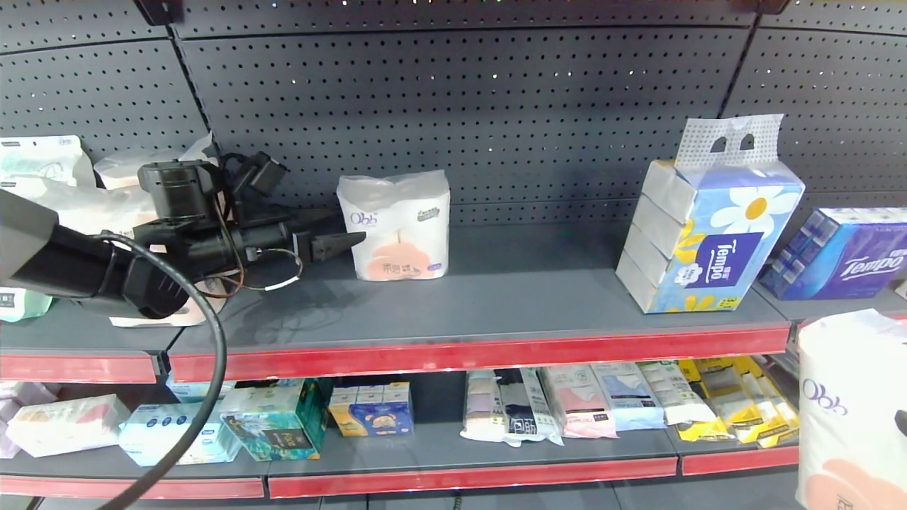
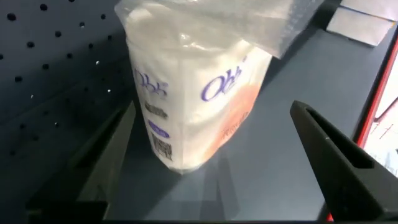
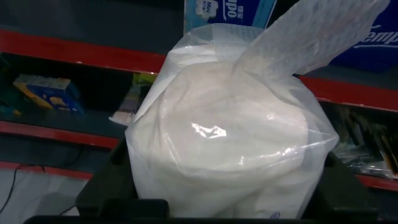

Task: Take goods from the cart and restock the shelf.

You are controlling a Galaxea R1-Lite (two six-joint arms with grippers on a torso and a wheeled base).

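TOP SHELF, MID-RESTOCK: I am looking at the upper shelf. Its dark deck lies bare between a flower-printed tissue multipack on the right and the shelved roll pack, which stands upright near the pegboard back. The carried roll pack hangs low at the right, off the shelf and in front of its red lip. The right gripper has its jaws clenched on that pack's sides. The left gripper is level with the shelved pack, jaws released, with the pack just ahead of the gap; I cannot tell whether the tips touch it. I judge the placing step is in hand. The next move calls for moving the left gripper forward and closing it on the shelved pack, while the right holds the carried pack still.
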